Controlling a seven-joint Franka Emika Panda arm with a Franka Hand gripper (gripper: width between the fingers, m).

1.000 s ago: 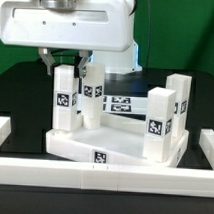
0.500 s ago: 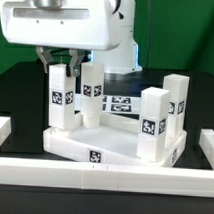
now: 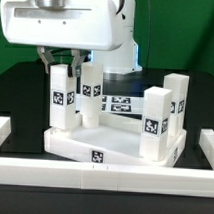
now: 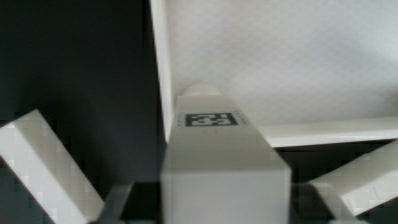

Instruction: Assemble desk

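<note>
Standing upright on the tabletop [image 3: 79,146], four white block legs are showing in the exterior view, and the hand [image 3: 65,62] is clamping the top of the leg [image 3: 63,95] nearest that view's left. A second leg [image 3: 91,92] is rising just beside it, while two more [image 3: 155,121] [image 3: 176,104] are standing toward the exterior view's right. The tabletop, a white rectangular tray with a raised rim, is lying on the black worktop [image 3: 20,102] behind the long white border rail [image 3: 103,175].

In the wrist view the gripped leg [image 4: 221,165] is filling the middle, its tagged long side face showing, with a dark finger [image 4: 118,200] pressing on each side.

The parts are looking like rigid moulded plastic: smooth, matt, square-edged, each leg carrying black-and-white square tags. They are probably handling as light, stiff pieces, somewhat slippery under metal fingers and unlikely to break. The best hold is appearing to be across two opposite flat faces near the upper end, as the hand is doing now, keeping the leg vertical. The tray, being broad and shallow, is likely needing a pinch on its rim.

Beyond it, the marker board [image 3: 120,101] is lying flat on the worktop, against a green backdrop [image 3: 182,38].
</note>
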